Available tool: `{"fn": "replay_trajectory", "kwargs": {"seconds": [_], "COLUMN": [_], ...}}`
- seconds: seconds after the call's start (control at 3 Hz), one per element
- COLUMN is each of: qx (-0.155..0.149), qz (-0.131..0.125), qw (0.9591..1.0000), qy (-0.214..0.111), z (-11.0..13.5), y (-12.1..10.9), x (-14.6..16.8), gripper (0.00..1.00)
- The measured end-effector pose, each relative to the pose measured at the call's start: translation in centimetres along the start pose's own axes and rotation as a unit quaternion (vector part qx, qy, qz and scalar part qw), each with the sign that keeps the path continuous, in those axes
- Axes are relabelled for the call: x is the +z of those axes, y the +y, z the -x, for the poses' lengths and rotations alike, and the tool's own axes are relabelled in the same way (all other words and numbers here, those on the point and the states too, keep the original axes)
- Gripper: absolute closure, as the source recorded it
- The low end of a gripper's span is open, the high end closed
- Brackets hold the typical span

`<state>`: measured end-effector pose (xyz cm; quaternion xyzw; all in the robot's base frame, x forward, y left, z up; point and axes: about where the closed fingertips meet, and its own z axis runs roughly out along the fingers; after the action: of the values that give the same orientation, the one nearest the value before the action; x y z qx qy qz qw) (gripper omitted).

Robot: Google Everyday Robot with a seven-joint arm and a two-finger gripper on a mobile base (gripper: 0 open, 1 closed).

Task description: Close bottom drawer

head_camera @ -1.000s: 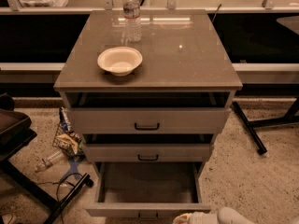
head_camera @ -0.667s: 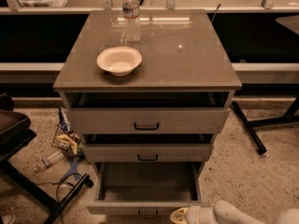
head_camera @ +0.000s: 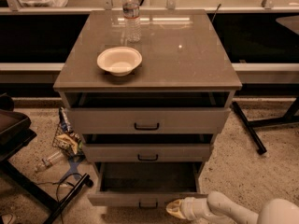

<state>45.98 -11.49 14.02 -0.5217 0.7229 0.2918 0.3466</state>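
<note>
Reaching in from the lower right, the gripper (head_camera: 176, 209) has crept left and slightly up over the last second, and more of the pale arm behind it now shows. It sits low at the right end of the bottom drawer (head_camera: 121, 199), just beside the drawer's front panel; contact looks likely. Whether the gripper is spread or closed cannot be told from this view.

The bottom drawer is the lowest in the cabinet and is pulled far out, its dark interior open to view, with the small dark handle (head_camera: 148, 203) at the middle of its front. The task seems to be at the pushing stage: the arm has arrived at the drawer front, and the push is under way, but most of the travel back into the cabinet remains.

By count, the cabinet has three drawers. The top drawer (head_camera: 147, 120) and the middle drawer (head_camera: 148, 152) are each slightly open, much less than the lowest. On the cabinet top (head_camera: 187, 59) stand one bowl (head_camera: 119, 60) and one water bottle (head_camera: 131, 13), near each other on the left half.
</note>
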Motion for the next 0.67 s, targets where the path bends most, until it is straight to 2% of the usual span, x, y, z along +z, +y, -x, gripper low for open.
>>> {"fn": "replay_trajectory", "kwargs": {"seconds": [0.33,0.67], "qx": [-0.001,-0.013], "qz": [-0.001,-0.005], "qw": [1.0,0.9999], "qy": [0.001,0.008], "z": [0.4,2.3], "y": [-1.0,-3.8], "x": [0.6,2.3], "gripper": [1.0,1.0]}}
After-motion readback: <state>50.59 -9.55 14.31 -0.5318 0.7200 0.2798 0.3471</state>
